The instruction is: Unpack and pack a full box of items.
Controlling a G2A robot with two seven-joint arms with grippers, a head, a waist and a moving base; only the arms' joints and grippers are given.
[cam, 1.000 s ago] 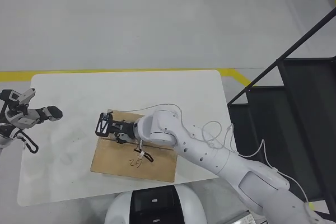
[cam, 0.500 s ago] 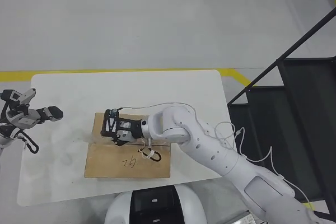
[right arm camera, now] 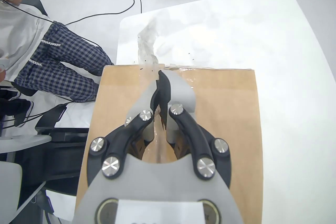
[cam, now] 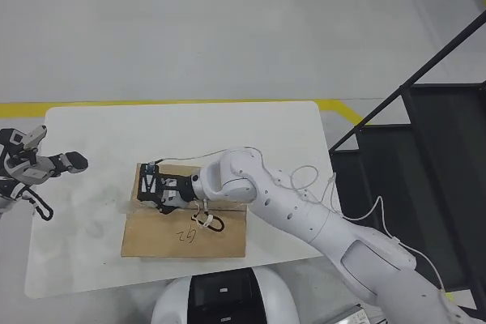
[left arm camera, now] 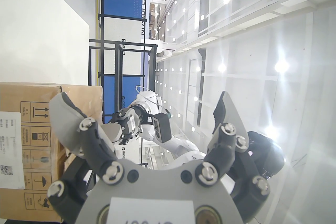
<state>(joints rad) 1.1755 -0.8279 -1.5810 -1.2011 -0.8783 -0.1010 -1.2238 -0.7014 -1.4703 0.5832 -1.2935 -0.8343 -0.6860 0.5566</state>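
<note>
Two grippers show in the top view, well apart. The box (cam: 166, 236), closed brown cardboard with a scrawled mark on its top, sits on the near half of the white table (cam: 227, 130), a little left of the middle. Its long axis runs left to right and is slightly skewed. The right gripper (cam: 144, 188) lies low over the left end of the box's top and points left, its arm stretching in from the right. The left gripper (cam: 61, 147) hangs at the table's left edge, clear of the box, with its jaws spread wide. In the left wrist view the left gripper (left arm camera: 143, 104) is spread, with nothing between its fingers (left arm camera: 65, 109). Beyond them stands one printed, labelled side of the box (left arm camera: 39, 130), with the right gripper (left arm camera: 123, 128) at its top edge. In the right wrist view the right gripper (right arm camera: 160, 80) has its jaws pressed together, the tips just short of the box's left edge. I cannot tell whether anything thin is caught between them. The box (right arm camera: 223, 117) runs lengthways away from the camera, and a glossy taped seam along its top lies under the fingers. A crumpled strip of clear tape (right arm camera: 147, 46) trails from that edge across the table (right arm camera: 262, 38).
</note>
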